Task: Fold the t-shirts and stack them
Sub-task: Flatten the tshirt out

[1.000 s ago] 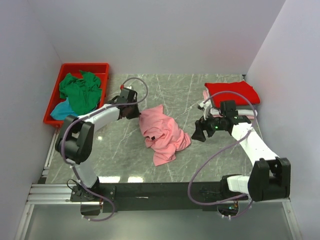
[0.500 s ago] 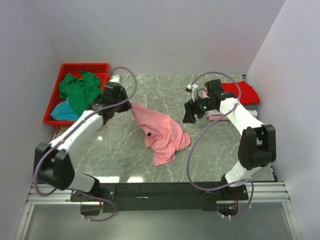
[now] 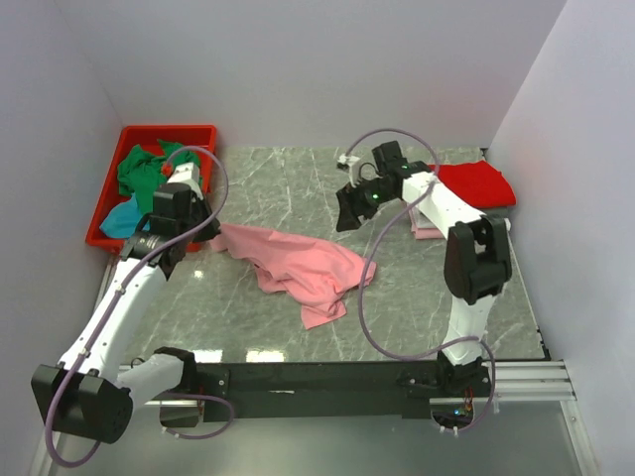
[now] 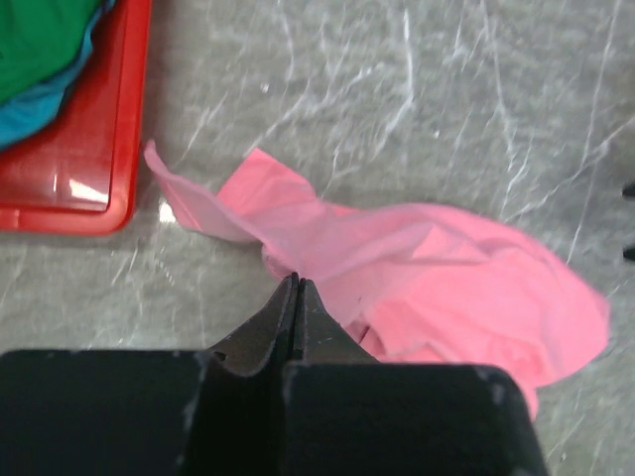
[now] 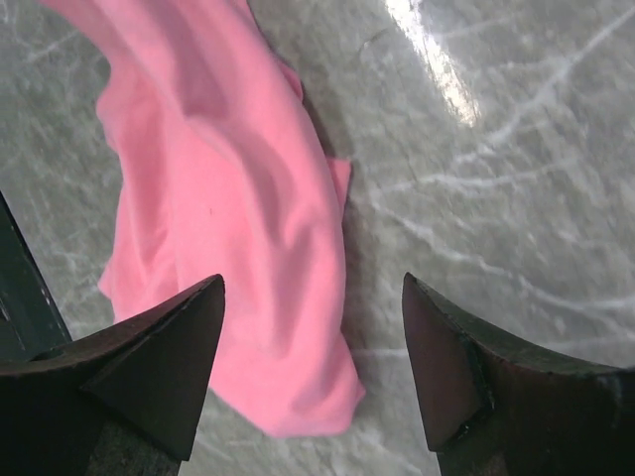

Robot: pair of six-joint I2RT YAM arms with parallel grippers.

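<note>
From above, the left gripper pinches the left edge of the crumpled salmon-pink cloth t-shirt at mid-table, apparently to draw it flat for folding. The right gripper hovers just beyond its far side.

The left wrist view shows the fingers together, clamped on a pink fold near the red plastic bin.

In the right wrist view the fingers stand apart and empty over the shirt's edge, probably ready for a second hold.
</note>
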